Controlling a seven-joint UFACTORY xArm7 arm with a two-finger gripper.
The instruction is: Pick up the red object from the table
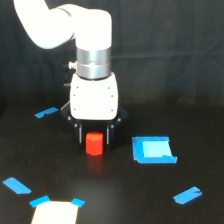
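The red object (94, 143) is a small red-orange stubby block standing upright on the black table (115, 195), near the middle of the exterior view. The white gripper head hangs straight above it. My gripper (94, 136) is lowered around the block, with one dark finger (80, 134) on each side of it. A narrow dark gap shows between each finger and the block, so the gripper looks open and is not touching it. The block's top sits between the fingers and its lower half shows below them.
A blue tape square with a pale centre (153, 150) lies just to the block's right in the exterior view. Blue tape strips lie at the left (46, 112), front left (16, 186) and front right (187, 195). A blue-cornered pale square (55, 212) sits at the front edge.
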